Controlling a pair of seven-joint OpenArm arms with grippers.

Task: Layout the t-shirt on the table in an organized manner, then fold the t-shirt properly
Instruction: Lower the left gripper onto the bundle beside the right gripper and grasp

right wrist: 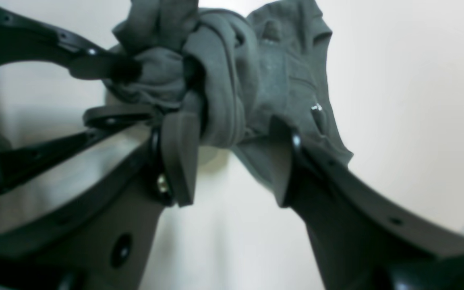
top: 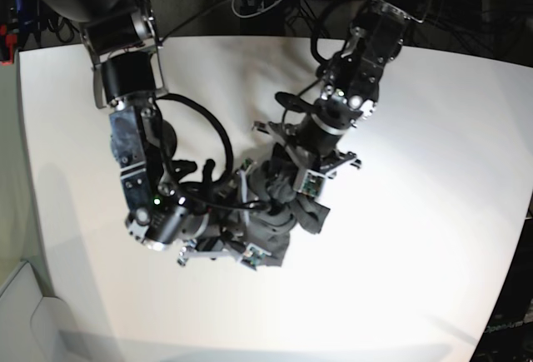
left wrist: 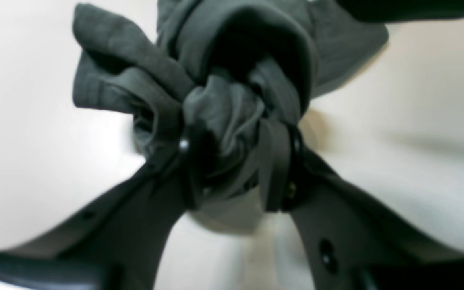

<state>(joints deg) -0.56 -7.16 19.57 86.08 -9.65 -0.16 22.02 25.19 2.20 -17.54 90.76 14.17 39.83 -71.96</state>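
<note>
On the left of the base view: right claw (top: 250, 227) part open over a thick fold of the dark grey soft cotton t-shirt (top: 283, 204), cloth not yet squeezed between both fingers (right wrist: 179, 157). In the middle: shirt bunched in a crumpled heap on the big smooth white table (top: 416, 212), not spread flat. To the right: left claw (top: 293, 177) part open at another wad of the same shirt, fingers (left wrist: 274, 169) not yet closed on it, just beside the other claw.

Black jointed arms, looped cables (green lights)
</note>
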